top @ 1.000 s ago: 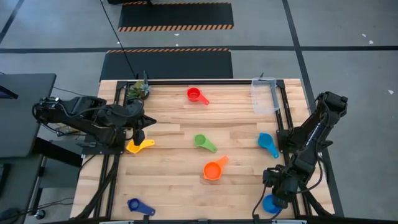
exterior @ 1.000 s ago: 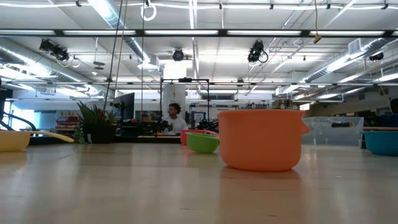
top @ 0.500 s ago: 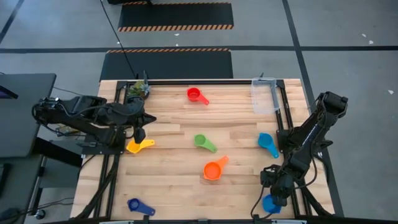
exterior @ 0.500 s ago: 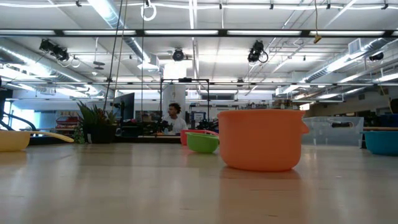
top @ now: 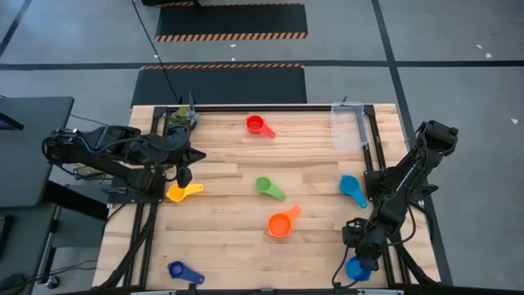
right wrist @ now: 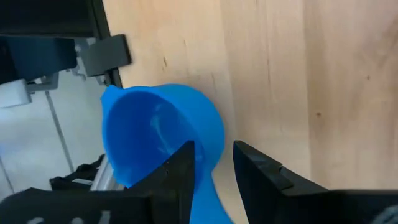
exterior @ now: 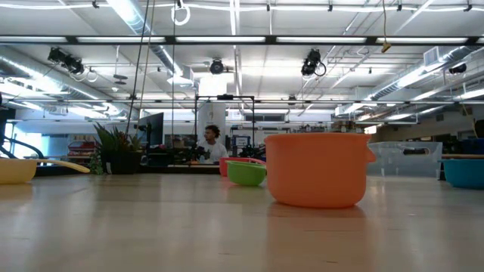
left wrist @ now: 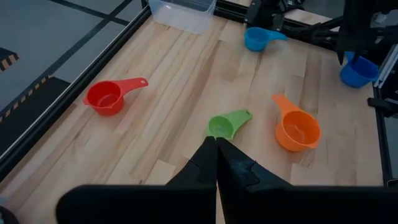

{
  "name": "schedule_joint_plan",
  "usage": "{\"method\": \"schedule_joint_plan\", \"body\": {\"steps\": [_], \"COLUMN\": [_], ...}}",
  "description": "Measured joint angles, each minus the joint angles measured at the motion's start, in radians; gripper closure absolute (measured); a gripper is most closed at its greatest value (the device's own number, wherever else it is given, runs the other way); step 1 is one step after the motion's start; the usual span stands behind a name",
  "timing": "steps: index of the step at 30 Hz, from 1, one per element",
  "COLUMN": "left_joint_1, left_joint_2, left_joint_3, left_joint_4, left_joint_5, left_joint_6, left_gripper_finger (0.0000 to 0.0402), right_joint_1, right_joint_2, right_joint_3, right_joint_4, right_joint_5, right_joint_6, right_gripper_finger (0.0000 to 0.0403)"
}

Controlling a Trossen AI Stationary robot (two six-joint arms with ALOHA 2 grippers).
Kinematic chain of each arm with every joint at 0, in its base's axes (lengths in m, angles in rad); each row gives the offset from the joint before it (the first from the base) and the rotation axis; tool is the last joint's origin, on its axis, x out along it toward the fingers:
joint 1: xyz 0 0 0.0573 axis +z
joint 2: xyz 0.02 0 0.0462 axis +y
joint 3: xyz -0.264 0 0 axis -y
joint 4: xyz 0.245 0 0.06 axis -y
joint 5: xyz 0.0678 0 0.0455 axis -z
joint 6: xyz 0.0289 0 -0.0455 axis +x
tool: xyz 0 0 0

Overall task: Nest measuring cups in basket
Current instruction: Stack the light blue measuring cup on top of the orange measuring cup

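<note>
Several measuring cups stand open side up on the wooden table: red [top: 258, 125], green [top: 266, 187], orange [top: 281, 223], light blue [top: 352, 190], yellow [top: 182, 192] and dark blue [top: 182, 271]. A further blue cup [top: 356, 269] sits at the near right edge. The clear basket [top: 346, 127] stands at the far right. My right gripper [right wrist: 214, 168] is open above the blue cup [right wrist: 161, 134], its fingers either side of the handle. My left gripper [left wrist: 216, 152] is shut, just beyond the yellow cup at the left edge, touching nothing. My right gripper comes down from above with one finger [right wrist: 180, 165] by the blue cup's wall and the other [right wrist: 258, 168] over bare wood. The root of the handle [right wrist: 210, 186] lies between them. Whether either finger touches the cup I cannot tell. The cup rests on the table.
A small potted plant [top: 182, 117] stands at the far left corner. Black frame rails [top: 368, 156] run along the table's sides, close to the blue cup. Bare wood lies between the cups in the middle of the table [top: 229, 238].
My right arm has come down a little while its gripper stays over the blue cup. No cup has moved.
</note>
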Motion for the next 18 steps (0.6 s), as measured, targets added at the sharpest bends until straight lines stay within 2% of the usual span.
{"method": "schedule_joint_plan", "body": {"steps": [4,9,12,16,18], "left_joint_1": [0.0,0.0,0.0,0.0,0.0], "left_joint_2": [0.0,0.0,0.0,0.0,0.0], "left_joint_3": [0.0,0.0,0.0,0.0,0.0], "left_joint_4": [0.003,0.021,0.023,0.023,0.023], "left_joint_5": [0.0,0.0,0.0,0.0,0.0], "left_joint_6": [-0.001,-0.007,-0.007,-0.007,-0.007], "left_gripper_finger": [0.0397,0.0397,0.0397,0.0397,0.0397], "right_joint_1": [0.0,0.0,-0.009,-0.028,-0.043], "right_joint_2": [0.0,0.0,0.0,0.0,0.0], "right_joint_3": [-0.049,-0.093,-0.105,-0.107,-0.107], "right_joint_4": [0.097,0.144,0.144,0.146,0.151], "right_joint_5": [0.005,0.066,0.095,0.155,0.178], "right_joint_6": [-0.012,-0.017,-0.019,-0.019,-0.012], "right_gripper_finger": [0.0287,0.0296,0.0323,0.0385,0.0391]}}
